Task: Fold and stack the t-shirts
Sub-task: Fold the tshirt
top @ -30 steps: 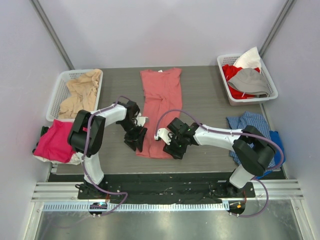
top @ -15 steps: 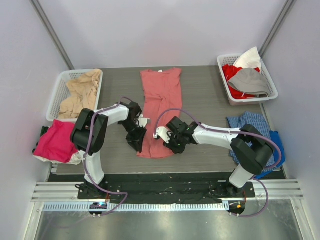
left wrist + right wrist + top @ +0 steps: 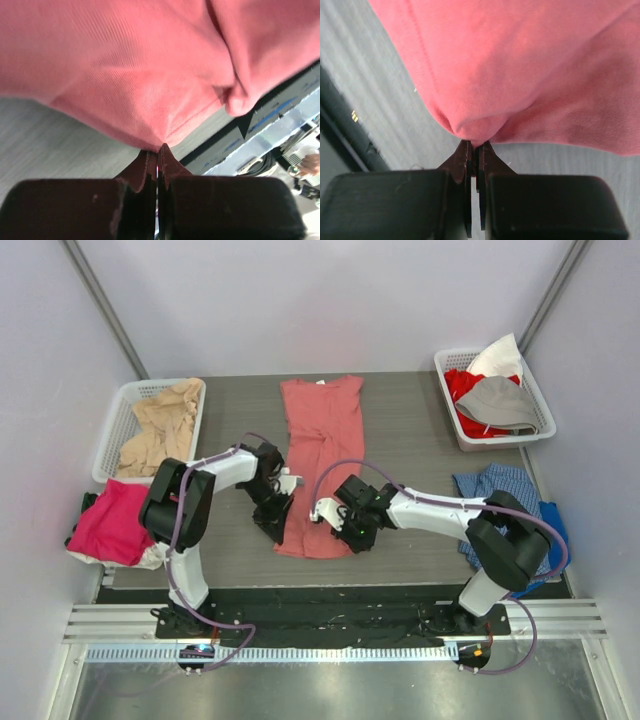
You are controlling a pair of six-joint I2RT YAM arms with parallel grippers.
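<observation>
The salmon-red t-shirt (image 3: 320,455) lies flat on the table (image 3: 410,435). It is long and thin. Its long way runs straight out from both hands, toward the far side.

The left gripper (image 3: 276,524) is shut tight on the shirt's near corner on the left. In the left wrist view, the cloth bunches up right at the tips of the left gripper (image 3: 158,162). The right gripper (image 3: 340,524) is shut tight on the near corner on the right. The right wrist view shows a fold of cloth pinched in the right gripper (image 3: 474,157).

So each hand has one corner, and the rest of the shirt is in front of them. Both hands are just as near. I think the next move is to lift the near end and carry it forward, over to the far end. Both hands should go together, or the fold could come out crooked.
</observation>
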